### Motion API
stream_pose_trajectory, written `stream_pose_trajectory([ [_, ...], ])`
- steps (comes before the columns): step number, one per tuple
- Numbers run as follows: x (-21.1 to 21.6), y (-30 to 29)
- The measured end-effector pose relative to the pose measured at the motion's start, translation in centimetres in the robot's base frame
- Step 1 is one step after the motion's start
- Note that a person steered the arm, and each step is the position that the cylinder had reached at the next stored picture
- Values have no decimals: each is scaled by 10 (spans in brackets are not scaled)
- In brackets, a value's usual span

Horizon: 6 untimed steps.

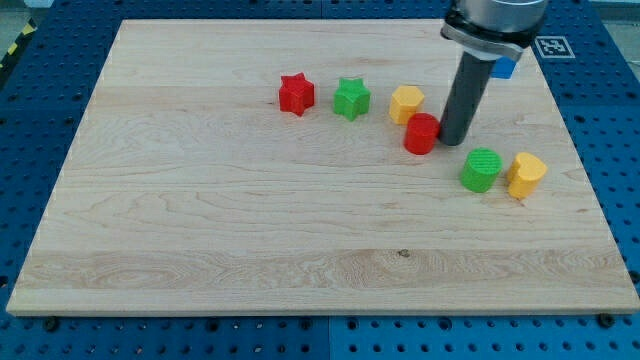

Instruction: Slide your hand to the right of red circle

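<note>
The red circle (pixel 421 133) lies on the wooden board (pixel 250 200) at the view's upper right. My rod comes down from the view's top, and my tip (pixel 453 139) rests on the board just to the right of the red circle, close to or touching its edge. A yellow block (pixel 406 103) sits just up-left of the red circle.
A red star (pixel 296 93) and a green star (pixel 351 98) lie left of the yellow block. A green circle (pixel 482 169) and a second yellow block (pixel 526 174) lie down-right of my tip. A blue block (pixel 506 67) peeks from behind the rod.
</note>
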<state>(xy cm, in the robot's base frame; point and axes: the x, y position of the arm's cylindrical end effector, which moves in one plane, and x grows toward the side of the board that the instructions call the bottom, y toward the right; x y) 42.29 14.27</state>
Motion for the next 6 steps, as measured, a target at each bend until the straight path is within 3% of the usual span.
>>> stream_pose_trajectory([
  [3,36,-1],
  [6,23,0],
])
